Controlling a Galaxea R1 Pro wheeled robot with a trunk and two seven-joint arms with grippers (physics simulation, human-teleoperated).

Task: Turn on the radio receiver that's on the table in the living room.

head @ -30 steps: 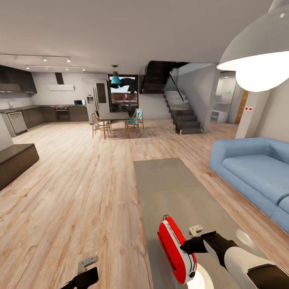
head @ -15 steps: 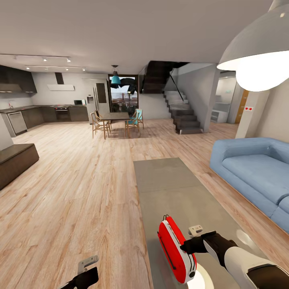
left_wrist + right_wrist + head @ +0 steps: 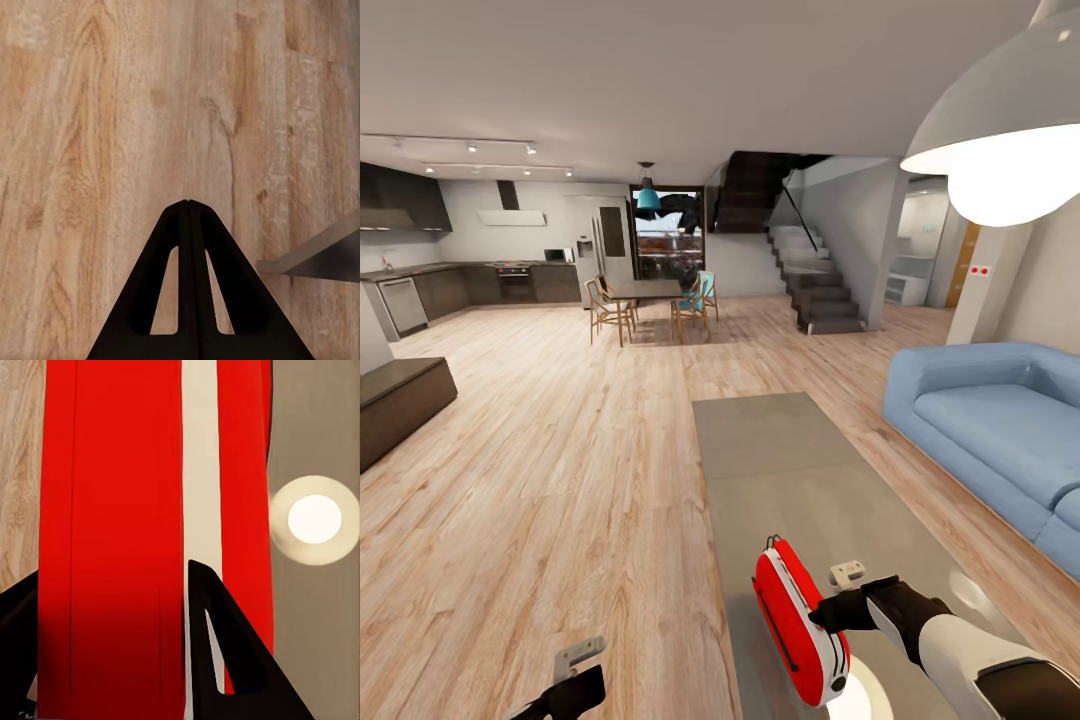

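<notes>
R fingers (image 3: 214, 652) pinching radio receiver (image 3: 798, 620) upright on grey surface (image 3: 790, 470); L fingers (image 3: 189, 225) pressed together over floor beside surface.

Long grey glossy table (image 3: 790, 470) on wood floor (image 3: 560, 470), red radio receiver (image 3: 797, 620) upright on it.

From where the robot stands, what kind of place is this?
Probably an open-plan home, seen from its living room: a blue sofa beside a low grey table, a kitchen and a dining table with chairs farther back, and stairs going up.
</notes>
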